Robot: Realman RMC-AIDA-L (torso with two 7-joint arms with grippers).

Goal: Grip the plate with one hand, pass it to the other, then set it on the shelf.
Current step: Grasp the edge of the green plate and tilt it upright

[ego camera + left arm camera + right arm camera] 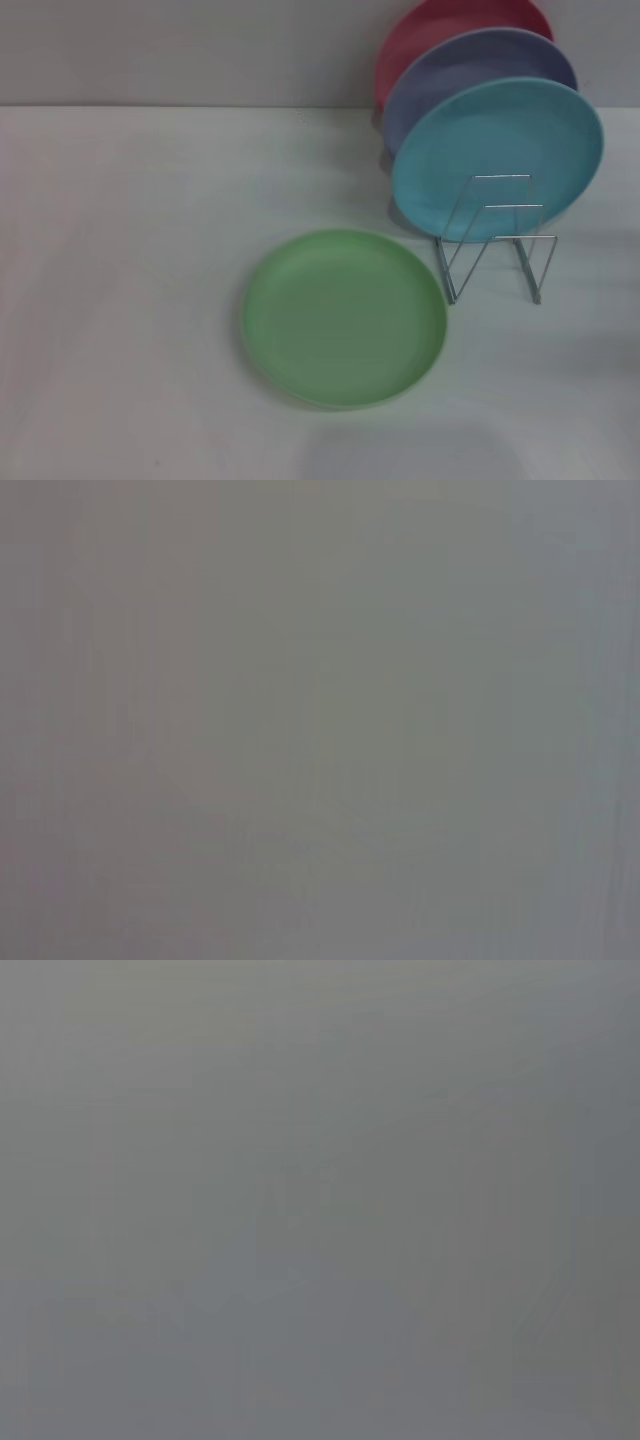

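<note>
The white counter [120, 300] is carrying everything. The wire rack [495, 240] is holding turquoise [497, 158], lavender [470, 70] and red plates [440, 25] upright. The light green plate [345, 317] is lying flat beside it. Neither gripper is showing, so I cannot tell the jaws' state. Approaching the raised rim low seems wisest.

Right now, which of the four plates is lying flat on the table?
The round light green plastic plate. It lies flat before the wire rack; the turquoise, lavender and red plates stand on edge.
</note>
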